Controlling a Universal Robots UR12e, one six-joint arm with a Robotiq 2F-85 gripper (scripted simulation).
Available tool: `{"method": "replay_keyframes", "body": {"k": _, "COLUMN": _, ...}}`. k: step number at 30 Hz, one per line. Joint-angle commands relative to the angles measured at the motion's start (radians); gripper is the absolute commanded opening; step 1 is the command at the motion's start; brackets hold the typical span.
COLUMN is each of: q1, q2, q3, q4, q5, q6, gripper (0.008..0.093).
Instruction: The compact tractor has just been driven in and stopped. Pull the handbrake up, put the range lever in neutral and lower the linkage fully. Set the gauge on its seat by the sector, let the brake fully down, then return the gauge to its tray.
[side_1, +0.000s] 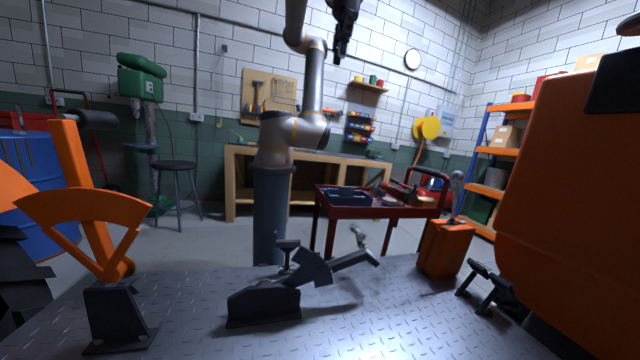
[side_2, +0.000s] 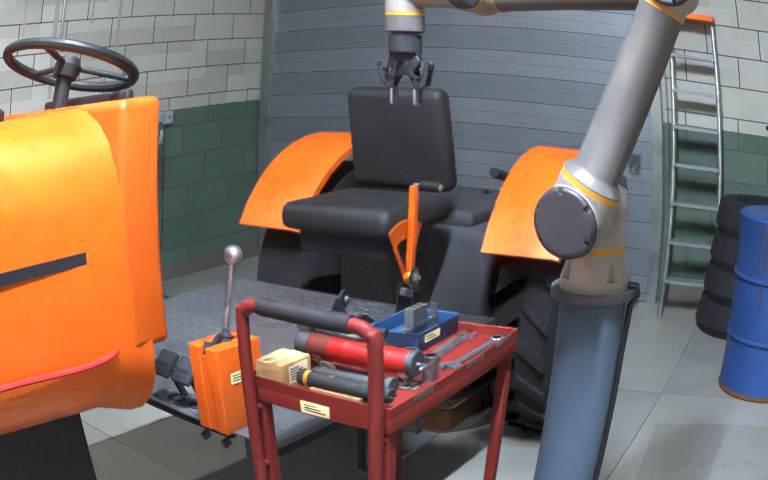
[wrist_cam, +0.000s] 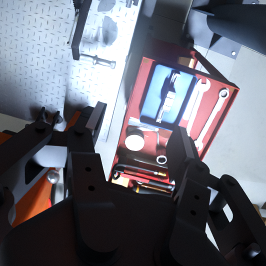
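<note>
The grey gauge (wrist_cam: 167, 100) (side_2: 418, 315) stands in its blue tray (wrist_cam: 167, 97) (side_2: 416, 328) (side_1: 347, 195) on the red cart, far below my gripper. The handbrake (side_1: 350, 252) (wrist_cam: 96, 60) lies low on the deck plate, its grip pointing toward the cart, beside its dark sector (side_1: 263, 302). The range lever (side_1: 456, 195) (side_2: 228, 294) with a silver knob rises from the orange box. The orange linkage lever (side_1: 75, 165) (side_2: 412, 232) stands upright on its quadrant. My gripper (side_2: 404, 96) (side_1: 340, 45) (wrist_cam: 138, 130) hangs high above the cart, open and empty.
The red cart (side_2: 385, 368) also carries spanners (wrist_cam: 207, 112), a red grease gun (side_2: 357, 351) and a small box. The tractor seat (side_2: 391, 170) is behind, the orange bonnet (side_1: 570, 210) to one side. The arm's pedestal (side_2: 583, 373) stands beside the cart.
</note>
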Motion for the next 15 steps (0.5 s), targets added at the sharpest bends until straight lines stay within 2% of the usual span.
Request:
{"method": "replay_keyframes", "body": {"k": 1, "q1": 0.0, "q2": 0.0, "q3": -0.001, "q4": 0.0, "q5": 0.0, "q6": 0.0, "gripper": 0.058}}
{"method": "replay_keyframes", "body": {"k": 9, "q1": 0.0, "q2": 0.0, "q3": -0.001, "q4": 0.0, "q5": 0.0, "q6": 0.027, "gripper": 0.058}}
{"method": "replay_keyframes", "body": {"k": 15, "q1": 0.0, "q2": 0.001, "q3": -0.002, "q4": 0.002, "q5": 0.0, "q6": 0.189, "gripper": 0.058}}
